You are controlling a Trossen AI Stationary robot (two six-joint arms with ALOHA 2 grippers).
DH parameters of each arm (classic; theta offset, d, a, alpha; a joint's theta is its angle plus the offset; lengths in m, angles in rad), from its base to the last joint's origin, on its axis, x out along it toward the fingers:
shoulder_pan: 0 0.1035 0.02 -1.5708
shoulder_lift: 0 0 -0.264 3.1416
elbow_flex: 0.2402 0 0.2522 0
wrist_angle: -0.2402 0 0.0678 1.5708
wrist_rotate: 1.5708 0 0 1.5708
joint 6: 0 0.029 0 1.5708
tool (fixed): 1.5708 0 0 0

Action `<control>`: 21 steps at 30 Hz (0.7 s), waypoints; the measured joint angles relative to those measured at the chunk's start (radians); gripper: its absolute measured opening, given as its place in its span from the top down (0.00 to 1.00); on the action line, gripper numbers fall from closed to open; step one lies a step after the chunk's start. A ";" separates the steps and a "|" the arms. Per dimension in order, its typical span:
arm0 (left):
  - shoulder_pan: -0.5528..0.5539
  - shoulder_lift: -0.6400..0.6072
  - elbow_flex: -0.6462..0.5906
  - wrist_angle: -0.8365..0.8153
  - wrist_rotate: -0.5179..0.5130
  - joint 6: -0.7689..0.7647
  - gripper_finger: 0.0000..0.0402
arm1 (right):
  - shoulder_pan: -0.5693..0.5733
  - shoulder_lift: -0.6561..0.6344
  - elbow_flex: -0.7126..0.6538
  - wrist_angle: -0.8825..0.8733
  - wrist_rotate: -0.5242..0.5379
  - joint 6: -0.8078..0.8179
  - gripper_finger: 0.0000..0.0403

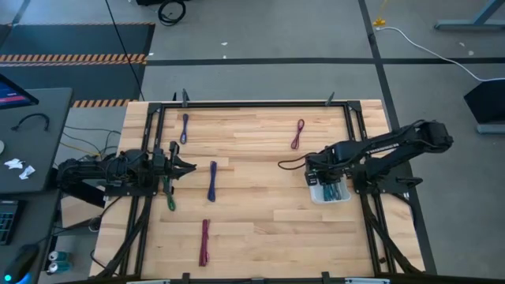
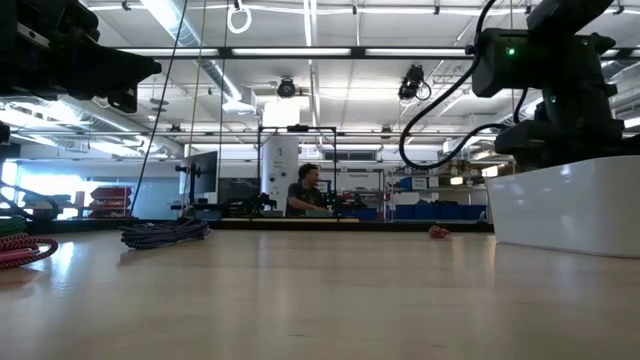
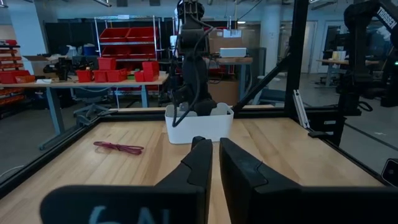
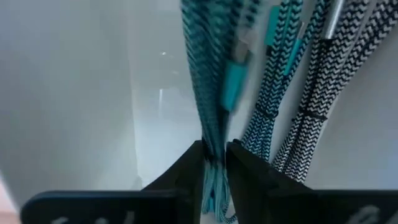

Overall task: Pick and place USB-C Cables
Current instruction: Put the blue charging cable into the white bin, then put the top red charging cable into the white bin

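Right claw (image 4: 214, 163) is down inside the white bin (image 1: 329, 195) at the worktop's (image 1: 260, 229) right side, fingers pinched on a teal cable (image 4: 208, 81); grey-black cables (image 4: 298, 93) lie just beside. Left claw (image 3: 214, 163) waits left, fingers nearly closed, empty.

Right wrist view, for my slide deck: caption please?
Right gripper shut on a teal cable inside the white bin, beside grey braided cables.

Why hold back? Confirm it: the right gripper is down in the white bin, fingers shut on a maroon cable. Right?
Not quite. The right wrist view shows the right gripper with fingers shut on a teal cable, not a maroon one. It is indeed down in the white bin.
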 joint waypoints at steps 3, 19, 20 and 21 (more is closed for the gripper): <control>0.000 0.000 0.000 0.000 0.000 0.000 0.91 | 0.000 0.003 0.000 -0.005 0.000 -0.001 0.78; 0.000 0.000 0.000 0.000 0.000 0.000 0.90 | -0.033 -0.095 0.396 -0.192 0.154 -0.152 0.71; 0.000 0.000 0.000 0.000 0.000 0.000 0.90 | -0.040 -0.096 0.422 -0.165 0.207 -0.169 0.70; 0.000 0.000 0.000 0.000 0.000 0.000 0.91 | -0.046 -0.097 0.443 -0.124 0.275 -0.186 0.70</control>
